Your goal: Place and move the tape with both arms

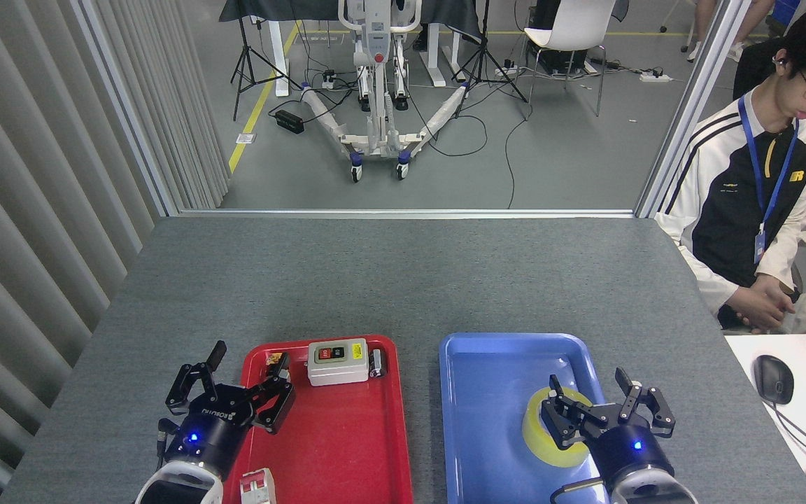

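Your right gripper [590, 396] hangs over the tape [541, 434], fingers [555, 393] spread wide and holding nothing. The roll lies flat in the blue tray [487, 392], near its right wall. Your left gripper [248, 360] is also splayed and empty, at the red tray's [347, 448] left rim.

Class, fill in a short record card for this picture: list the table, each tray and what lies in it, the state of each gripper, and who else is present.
Table: grey table
Blue tray: yellow tape lying flat, near its right rim
Red tray: white switch box at the far end; small white and red part at the near edge
Left gripper: open, empty, over the red tray's left rim
Right gripper: open, above the tape, not holding it
Person: seated at the right, hands together
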